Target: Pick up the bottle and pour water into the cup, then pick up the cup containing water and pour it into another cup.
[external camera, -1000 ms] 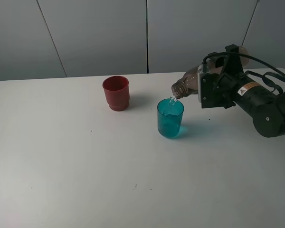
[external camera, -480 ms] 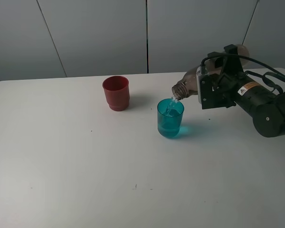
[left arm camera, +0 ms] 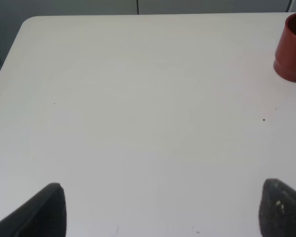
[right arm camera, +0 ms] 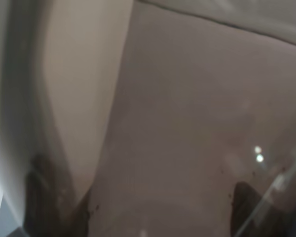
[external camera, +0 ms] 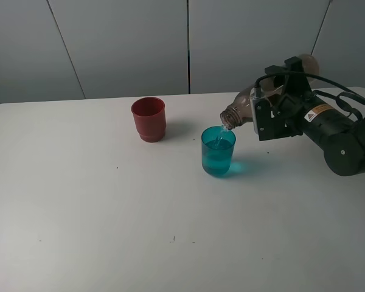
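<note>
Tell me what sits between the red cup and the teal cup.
Nothing: only bare white table separates the red cup from the teal cup, shown in the exterior high view.

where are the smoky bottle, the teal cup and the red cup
smoky bottle [external camera: 238,108], exterior high view, on its shoulder behind the neck
teal cup [external camera: 218,155], exterior high view, on its side wall
red cup [external camera: 149,120], exterior high view, on its side wall

Bottle [external camera: 238,109] smooth translucent smoky grey-brown plastic, teal cup [external camera: 218,155] glossy translucent plastic, red cup [external camera: 149,120] opaque plastic with dull sheen, desk [external camera: 109,213] white, matt, smooth with few dark specks, right arm casing [external camera: 347,143] matt black, paper-like sticker [external camera: 318,113] on it.
</note>
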{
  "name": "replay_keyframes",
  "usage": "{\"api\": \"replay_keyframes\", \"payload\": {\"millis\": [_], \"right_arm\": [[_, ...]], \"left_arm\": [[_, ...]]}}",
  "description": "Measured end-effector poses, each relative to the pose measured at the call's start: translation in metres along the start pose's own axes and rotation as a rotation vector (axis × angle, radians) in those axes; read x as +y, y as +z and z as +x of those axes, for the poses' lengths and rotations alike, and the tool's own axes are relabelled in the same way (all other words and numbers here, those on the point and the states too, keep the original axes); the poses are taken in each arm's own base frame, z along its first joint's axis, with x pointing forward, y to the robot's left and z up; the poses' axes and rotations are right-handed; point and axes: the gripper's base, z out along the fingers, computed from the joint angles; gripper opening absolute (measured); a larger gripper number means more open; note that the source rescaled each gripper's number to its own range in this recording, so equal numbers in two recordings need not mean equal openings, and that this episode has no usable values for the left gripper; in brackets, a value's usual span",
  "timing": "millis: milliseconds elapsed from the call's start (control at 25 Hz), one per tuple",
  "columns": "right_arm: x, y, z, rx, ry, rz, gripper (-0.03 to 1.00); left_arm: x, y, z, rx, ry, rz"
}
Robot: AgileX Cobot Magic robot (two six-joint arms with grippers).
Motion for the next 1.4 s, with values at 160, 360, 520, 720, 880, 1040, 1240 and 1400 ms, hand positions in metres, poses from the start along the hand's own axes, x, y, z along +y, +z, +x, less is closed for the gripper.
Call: {"api": "replay_keyframes", "payload": {"millis": [160, 360, 520, 720, 880, 1040, 1240, 1400], "right_arm": [[0.0, 0.0, 0.0, 0.0, -0.007, 0.0, 0.04], [-0.0002, 0.0, -0.0009, -0.01, -0.016, 0.003, 0.04], [-0.0007, 0.0, -0.002, -0.022, -0.025, 0.008, 0.04], [-0.001, -0.0001, -0.0033, -0.037, -0.014, 0.012, 0.04], [-0.0012, -0.0001, -0.0039, -0.043, 0.016, 0.013, 0.04], [-0.0012, -0.0001, -0.0039, -0.044, 0.074, 0.011, 0.04], [-0.0012, -0.0001, -0.0039, -0.045, 0.205, 0.008, 0.04], [0.0017, -0.0034, -0.0046, -0.046, 0.355, -0.01, 0.04]], "left_arm": [[0.0, 0.0, 0.0, 0.0, 0.0, 0.0], [0.0, 0.0, 0.0, 0.0, 0.0, 0.0], [0.0, 0.0, 0.0, 0.0, 0.002, 0.0], [0.0, 0.0, 0.0, 0.0, 0.002, 0.0], [0.0, 0.0, 0.0, 0.0, 0.002, 0.0], [0.0, 0.0, 0.0, 0.0, 0.002, 0.0], [0.0, 0.0, 0.0, 0.0, 0.0, 0.0], [0.0, 0.0, 0.0, 0.0, 0.0, 0.0]]}}
